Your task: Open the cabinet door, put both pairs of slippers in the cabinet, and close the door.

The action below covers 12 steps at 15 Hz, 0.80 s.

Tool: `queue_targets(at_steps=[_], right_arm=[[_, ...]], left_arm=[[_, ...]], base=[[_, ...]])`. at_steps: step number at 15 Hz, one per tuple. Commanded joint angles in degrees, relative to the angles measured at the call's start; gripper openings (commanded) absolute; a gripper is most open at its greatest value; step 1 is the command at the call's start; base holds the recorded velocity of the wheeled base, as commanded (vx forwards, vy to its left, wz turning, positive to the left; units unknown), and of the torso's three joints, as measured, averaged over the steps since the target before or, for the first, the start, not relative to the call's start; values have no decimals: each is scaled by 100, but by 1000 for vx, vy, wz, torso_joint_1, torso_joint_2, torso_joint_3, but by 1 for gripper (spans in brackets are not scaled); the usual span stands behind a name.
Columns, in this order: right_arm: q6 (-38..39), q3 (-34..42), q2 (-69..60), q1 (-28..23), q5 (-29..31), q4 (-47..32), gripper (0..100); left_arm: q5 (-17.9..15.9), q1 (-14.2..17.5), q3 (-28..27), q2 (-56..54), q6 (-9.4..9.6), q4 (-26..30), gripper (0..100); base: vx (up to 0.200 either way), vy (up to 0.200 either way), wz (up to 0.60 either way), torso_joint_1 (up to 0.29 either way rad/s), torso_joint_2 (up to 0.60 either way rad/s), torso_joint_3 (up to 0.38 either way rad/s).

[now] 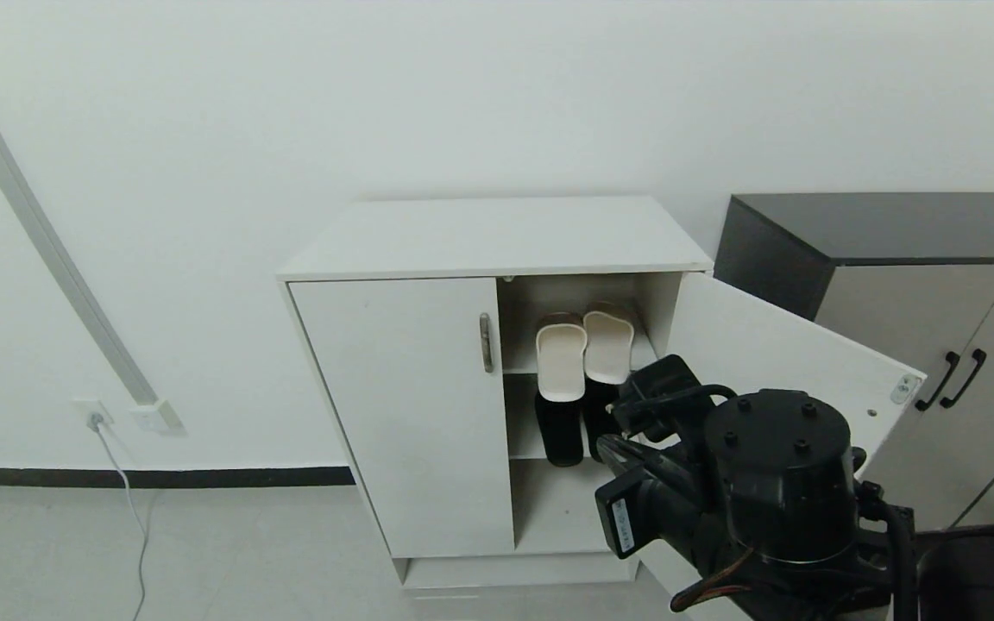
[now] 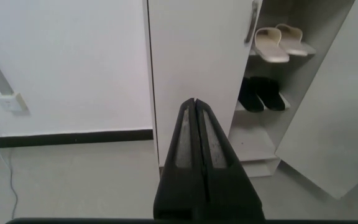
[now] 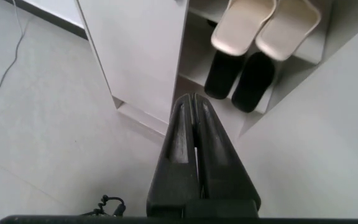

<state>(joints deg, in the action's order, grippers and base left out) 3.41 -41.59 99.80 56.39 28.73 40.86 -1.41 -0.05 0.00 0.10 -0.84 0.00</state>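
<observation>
Cabinet (image 1: 497, 237) against wall (image 1: 204, 172), right door (image 1: 773, 362) open; one slipper pair (image 1: 583, 349) on upper shelf (image 1: 645, 352), other pair (image 1: 562, 431) beneath

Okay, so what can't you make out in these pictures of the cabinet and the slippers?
Head view: the right arm covers part of the black slippers and the bottom shelf.
All views: the shut left door hides that half of the cabinet.
All views: the open right door shows its inner face, so its handle is hidden.
</observation>
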Motion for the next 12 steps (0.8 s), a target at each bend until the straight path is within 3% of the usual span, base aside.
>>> queue_targets(at_steps=[1, 12], right_arm=[[1, 11, 4, 3, 1, 18, 0], [-7, 73, -14, 3, -26, 97, 0]], left_arm=[[1, -4, 0, -1, 5, 0, 0], [1, 5, 0, 8, 5, 0, 0]], base=[[0, 0, 0, 198, -515, -325], [0, 0, 0, 234, -557, -322]])
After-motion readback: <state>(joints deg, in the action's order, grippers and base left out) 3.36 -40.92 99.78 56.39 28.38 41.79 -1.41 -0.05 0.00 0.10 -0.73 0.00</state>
